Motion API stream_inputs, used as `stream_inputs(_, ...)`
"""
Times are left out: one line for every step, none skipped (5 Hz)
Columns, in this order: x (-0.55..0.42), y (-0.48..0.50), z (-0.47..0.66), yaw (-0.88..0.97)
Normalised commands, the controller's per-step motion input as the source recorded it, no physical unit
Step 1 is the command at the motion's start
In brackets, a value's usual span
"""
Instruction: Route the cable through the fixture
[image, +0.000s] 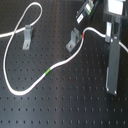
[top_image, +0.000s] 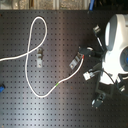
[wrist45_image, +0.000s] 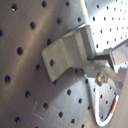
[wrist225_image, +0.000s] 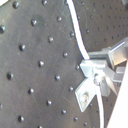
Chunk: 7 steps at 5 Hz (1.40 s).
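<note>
The white cable (image: 30, 86) lies in a long loop on the black perforated board, with a green mark (image: 47, 71) and a red mark (image: 84, 36). Its end runs past a metal fixture (image: 74, 39) to my gripper (image: 110, 34), which is shut on the cable just to that fixture's right in the first exterior view. In the second exterior view the cable (top_image: 31, 86) rises past the fixture (top_image: 75, 61) to the gripper (top_image: 93, 50). The first wrist view shows the fixture (wrist45_image: 67, 50) close up, one finger (wrist45_image: 116, 54) beside it and the cable. The second wrist view shows the cable (wrist225_image: 76, 31) meeting the fixture (wrist225_image: 92, 75).
A second metal fixture (image: 27, 34) stands inside the cable's loop on the first exterior view's left; it also shows in the second exterior view (top_image: 38, 58). The white robot body (top_image: 116, 40) fills the second exterior view's right. A small blue object (top_image: 1, 89) sits at the second exterior view's left edge.
</note>
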Motion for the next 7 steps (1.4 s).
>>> stream_inputs(-0.124, -0.08, -0.35, 0.01)
stream_inputs(-0.122, -0.118, -0.28, 0.01)
stream_inputs(-0.138, -0.213, -0.3, 0.01)
stream_inputs(-0.136, -0.201, -0.31, 0.01)
stream_inputs(-0.03, -0.105, -0.06, 0.03)
stream_inputs(0.172, -0.535, 0.0, 0.0)
stream_inputs(0.127, -0.453, 0.0, -0.01)
